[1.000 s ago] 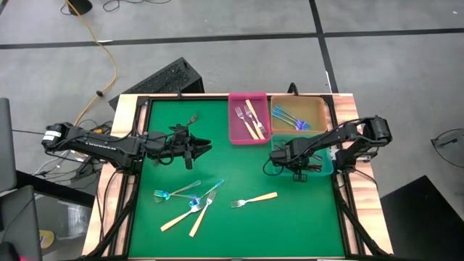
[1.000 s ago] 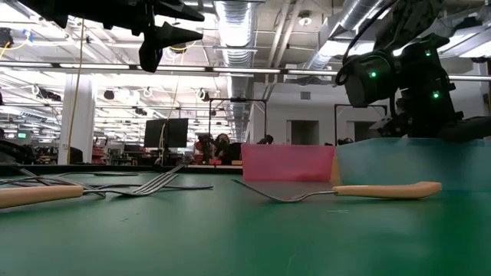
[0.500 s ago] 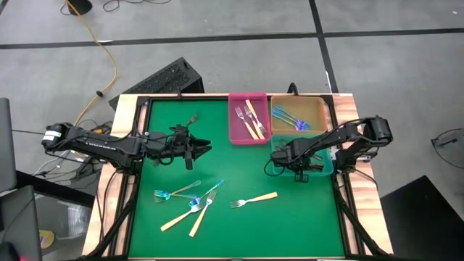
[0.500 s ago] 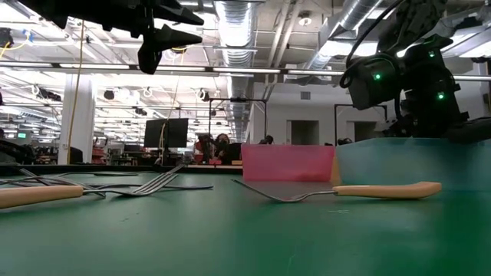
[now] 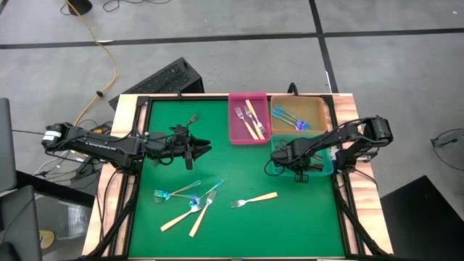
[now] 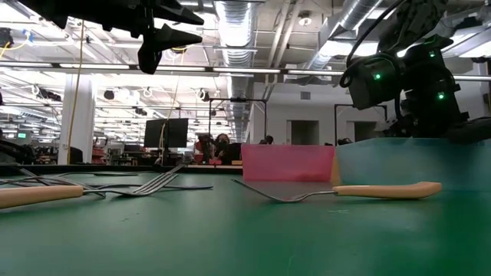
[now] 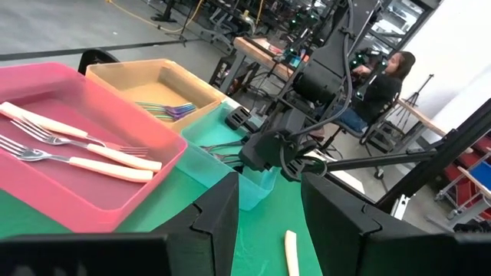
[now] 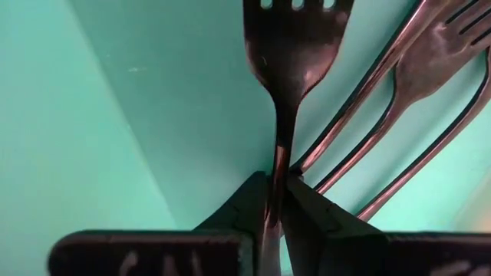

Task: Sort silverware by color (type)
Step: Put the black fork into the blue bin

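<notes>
My right gripper (image 5: 299,171) points down into the teal bin (image 5: 322,165) at the table's right and is shut on a black fork (image 8: 295,46). Three more black forks (image 8: 399,100) lie beside it on the bin's floor. My left gripper (image 5: 206,148) hovers open above the table's left middle, with nothing between its fingers (image 7: 219,215). On the green mat lie a tan-handled fork (image 5: 255,199), a loose cluster of blue and tan-handled forks (image 5: 190,203), and a dark fork (image 5: 192,117) near the far left. My right gripper pinches the black fork's handle (image 8: 279,165), a little below the neck, between its two fingertips. The fingers come from above, pointing down into the bin, and the fork runs on along them, tines away from the gripper. Whether the tines rest on the bin's floor I cannot tell.
A pink bin (image 5: 249,119) with tan-handled forks and a tan bin (image 5: 299,114) with blue forks stand at the far edge, next to the teal bin. Black rails (image 5: 123,181) frame the mat. A person sits beyond the table in the left wrist view.
</notes>
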`<state>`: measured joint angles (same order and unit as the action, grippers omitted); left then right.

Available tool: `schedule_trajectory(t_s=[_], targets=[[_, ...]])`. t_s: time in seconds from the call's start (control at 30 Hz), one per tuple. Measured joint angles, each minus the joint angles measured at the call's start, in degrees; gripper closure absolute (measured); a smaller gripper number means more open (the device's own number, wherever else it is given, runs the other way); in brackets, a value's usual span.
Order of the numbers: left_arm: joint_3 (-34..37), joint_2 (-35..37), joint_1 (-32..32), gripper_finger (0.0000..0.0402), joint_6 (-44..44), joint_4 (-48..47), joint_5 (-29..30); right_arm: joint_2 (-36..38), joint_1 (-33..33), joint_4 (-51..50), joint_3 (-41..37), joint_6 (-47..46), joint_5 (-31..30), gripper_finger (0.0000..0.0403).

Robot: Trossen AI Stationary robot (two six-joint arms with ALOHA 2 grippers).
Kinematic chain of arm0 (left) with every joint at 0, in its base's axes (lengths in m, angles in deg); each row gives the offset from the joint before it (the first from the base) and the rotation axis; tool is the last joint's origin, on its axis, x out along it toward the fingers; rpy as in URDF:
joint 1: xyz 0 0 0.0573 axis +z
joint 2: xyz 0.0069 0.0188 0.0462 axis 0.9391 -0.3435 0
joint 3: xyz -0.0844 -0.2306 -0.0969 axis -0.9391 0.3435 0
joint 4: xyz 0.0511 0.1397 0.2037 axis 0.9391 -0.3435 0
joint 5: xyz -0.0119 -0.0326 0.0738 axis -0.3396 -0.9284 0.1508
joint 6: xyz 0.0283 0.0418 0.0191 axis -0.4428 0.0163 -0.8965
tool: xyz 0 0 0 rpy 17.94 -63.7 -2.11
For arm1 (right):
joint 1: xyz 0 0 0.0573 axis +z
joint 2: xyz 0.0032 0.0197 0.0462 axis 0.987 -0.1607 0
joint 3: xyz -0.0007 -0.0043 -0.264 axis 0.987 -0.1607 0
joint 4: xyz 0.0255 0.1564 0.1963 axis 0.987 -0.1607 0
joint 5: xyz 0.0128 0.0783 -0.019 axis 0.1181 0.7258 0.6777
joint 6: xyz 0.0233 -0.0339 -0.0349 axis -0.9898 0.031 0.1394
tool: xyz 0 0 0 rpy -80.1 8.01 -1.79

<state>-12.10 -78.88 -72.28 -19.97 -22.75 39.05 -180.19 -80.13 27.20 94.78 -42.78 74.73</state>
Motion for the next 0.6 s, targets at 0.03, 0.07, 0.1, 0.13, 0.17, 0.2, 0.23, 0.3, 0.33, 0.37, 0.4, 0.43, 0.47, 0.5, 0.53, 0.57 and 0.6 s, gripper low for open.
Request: schedule_trajectory(t_s=[0.03, 0.07, 0.1, 0.13, 0.17, 0.2, 0.23, 0.3, 0.33, 0.37, 0.4, 0.43, 0.47, 0.5, 0.53, 0.57, 0.6], targets=[[0.0, 0.0, -0.02, 0.0276, 0.0, 0.0, 0.0, 0.0, 0.0, 0.04, 0.0, -0.02, 0.11, 0.0323], [0.0, 0.0, -0.02, 0.0276, 0.0, 0.0, 0.0, 0.0, 0.0, 0.06, 0.0, -0.02, 0.26, 0.0315], [-0.02, 0.0, -0.02, 0.0276, 0.0, 0.0, 0.0, 0.0, 0.0, 0.04, -0.02, -0.02, 0.38, 0.0307], [-0.01, 0.0, -0.01, 0.0276, 0.0, 0.01, 0.0, 0.0, 0.02, 0.0, -0.04, -0.03, 0.4, 0.03], [-0.02, 0.0, -0.01, 0.0276, 0.0, 0.0, 0.0, 0.0, 0.02, -0.03, -0.04, -0.02, 0.42, 0.0293], [-0.02, 0.0, 0.0, 0.0276, 0.0, 0.0, -0.01, 0.0, 0.0, -0.04, -0.04, -0.02, 0.42, 0.0286], [-0.02, 0.0, -0.01, 0.0276, 0.0, 0.0, -0.02, -0.01, 0.0, -0.07, -0.04, 0.0, 0.42, 0.028], [-0.02, 0.0, -0.02, 0.0276, 0.0, 0.0, -0.02, -0.02, 0.0, -0.07, -0.04, 0.12, 0.4, 0.0271], [-0.02, 0.0, -0.01, 0.0276, 0.0, 0.0, -0.02, -0.02, 0.0, -0.07, -0.04, 0.13, 0.38, 0.0267], [-0.02, 0.0, -0.01, 0.0276, 0.0, 0.0, -0.02, -0.02, 0.0, -0.07, -0.04, 0.13, 0.38, 0.0265], [-0.02, 0.0, -0.02, 0.0276, 0.0, 0.0, -0.02, -0.02, 0.0, -0.08, -0.04, 0.13, 0.38, 0.0263], [-0.02, 0.0, -0.01, 0.0276, 0.0, 0.0, -0.02, -0.02, 0.0, -0.14, 0.06, 0.13, 0.36, 0.0262], [-0.02, 0.0, -0.02, 0.0276, 0.0, 0.0, -0.02, -0.02, 0.0, -0.3, 0.23, 0.13, 0.36, 0.0262], [-0.02, 0.0, 0.0, 0.0276, 0.01, 0.0, -0.02, -0.09, 0.0, -0.6, 0.55, 0.26, 0.36, 0.0262], [-0.02, 0.0, 0.0, 0.0276, 0.01, 0.0, -0.02, -0.09, -0.01, -0.89, 0.89, 0.5, 0.36, 0.0262], [-0.02, 0.0, -0.02, 0.0276, 0.02, 0.0, -0.02, 0.19, -0.02, -0.95, 1.19, 0.88, 0.42, 0.0262], [-0.02, 0.0, 0.0, 0.0276, 0.02, 0.0, -0.02, 0.68, -0.02, -0.49, 1.63, 1.22, 0.58, 0.0262]])
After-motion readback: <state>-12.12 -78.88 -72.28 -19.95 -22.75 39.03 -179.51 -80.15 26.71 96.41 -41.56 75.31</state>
